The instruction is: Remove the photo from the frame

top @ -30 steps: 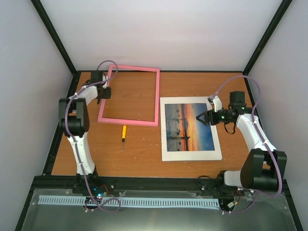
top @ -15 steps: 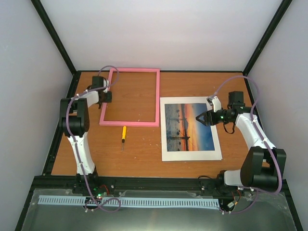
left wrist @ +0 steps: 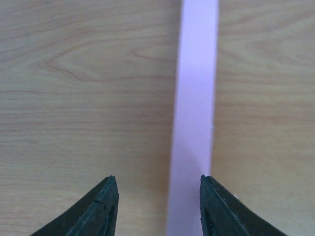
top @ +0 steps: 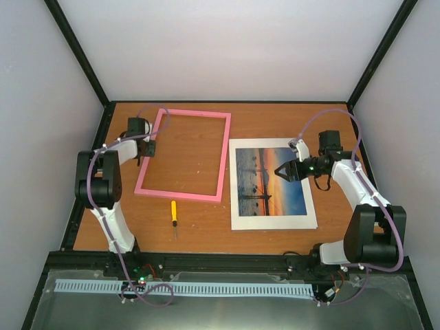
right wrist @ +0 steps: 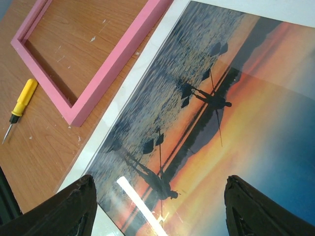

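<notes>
The pink frame point(top: 223, 155) lies flat and empty on the wooden table at the back left, slightly skewed. My left gripper point(top: 146, 152) is open over the frame's left rail. In the left wrist view the pale pink rail point(left wrist: 194, 98) runs between the fingertips of the left gripper point(left wrist: 157, 196), close to the right one. The sunset photo point(top: 269, 180) lies face up in its white mat border point(top: 271, 221), right of the frame. My right gripper point(top: 279, 172) is open and empty well above the photo point(right wrist: 221, 113), shown wide open in the right wrist view point(right wrist: 157, 206).
A yellow-handled screwdriver point(top: 174, 211) lies on the table near the frame's near rail; it also shows in the right wrist view point(right wrist: 22, 101). The frame's corner point(right wrist: 113, 64) lies close beside the mat border point(right wrist: 127, 98). Black posts stand at the table corners.
The frame has slid toward the near side and turned slightly, its near end swinging left, with my left gripper at its left rail. My right gripper has moved a little left over the photo.
</notes>
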`<state>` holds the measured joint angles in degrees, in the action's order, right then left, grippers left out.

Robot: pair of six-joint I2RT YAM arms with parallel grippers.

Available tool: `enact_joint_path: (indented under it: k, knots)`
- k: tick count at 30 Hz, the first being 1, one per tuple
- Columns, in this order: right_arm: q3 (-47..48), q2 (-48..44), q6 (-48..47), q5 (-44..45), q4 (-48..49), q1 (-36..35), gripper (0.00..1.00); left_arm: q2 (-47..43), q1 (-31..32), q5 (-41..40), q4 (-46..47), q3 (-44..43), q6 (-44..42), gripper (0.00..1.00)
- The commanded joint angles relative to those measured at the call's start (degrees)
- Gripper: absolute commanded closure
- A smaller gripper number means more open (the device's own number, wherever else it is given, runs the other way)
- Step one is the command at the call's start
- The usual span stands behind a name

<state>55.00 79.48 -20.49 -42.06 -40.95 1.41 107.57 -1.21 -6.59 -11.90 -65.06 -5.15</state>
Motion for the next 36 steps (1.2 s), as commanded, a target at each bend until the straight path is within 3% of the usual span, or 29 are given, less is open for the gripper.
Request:
enact_joint_path:
  k: [1, 7, 16, 18, 20, 22, 27, 32, 36]
  knots:
    - [0.30, -0.53, -0.72, 0.37, -0.01, -0.53, 0.31, 2.69, -0.19, -7.13, -5.93, -6.85, 5.31, 0.50]
    - [0.31, -1.37, -1.04, 2.25, 0.35, -0.53, 0.30, -4.08, -0.19, -8.97, -9.37, -9.29, 11.49, 0.43]
    - [2.06, -3.64, -7.96, 12.82, -2.03, -0.45, 0.29, -25.60, 1.05, 13.80, -4.65, 0.51, 19.98, 0.45]
    - [0.87, -4.60, -11.32, 16.81, -2.81, -0.54, 0.28, -29.45, 4.40, 16.62, -2.75, 3.93, 20.22, 0.50]
    - [-0.36, -4.63, -14.56, 21.15, -3.84, -0.53, 0.28, -33.09, 9.92, 19.38, 0.00, 7.67, 21.76, 0.62]
    - [-1.96, -4.13, -16.91, 24.83, -4.55, -0.56, 0.28, -34.24, 14.69, 23.89, 0.61, 9.85, 22.60, 0.63]
    - [-6.50, -2.72, -19.36, 31.25, -3.74, -0.57, 0.28, -36.77, 28.83, 23.67, 4.86, 17.24, 26.72, 0.46]
    - [-6.73, 1.09, -17.29, 31.84, -4.02, -0.53, 0.26, -32.28, 36.76, 19.53, -4.27, 16.93, 29.65, 0.39]
    - [-5.08, 3.84, -14.34, 34.01, -2.36, -0.26, 0.25, -30.93, 44.24, 17.84, -1.30, 19.21, 32.44, 0.30]
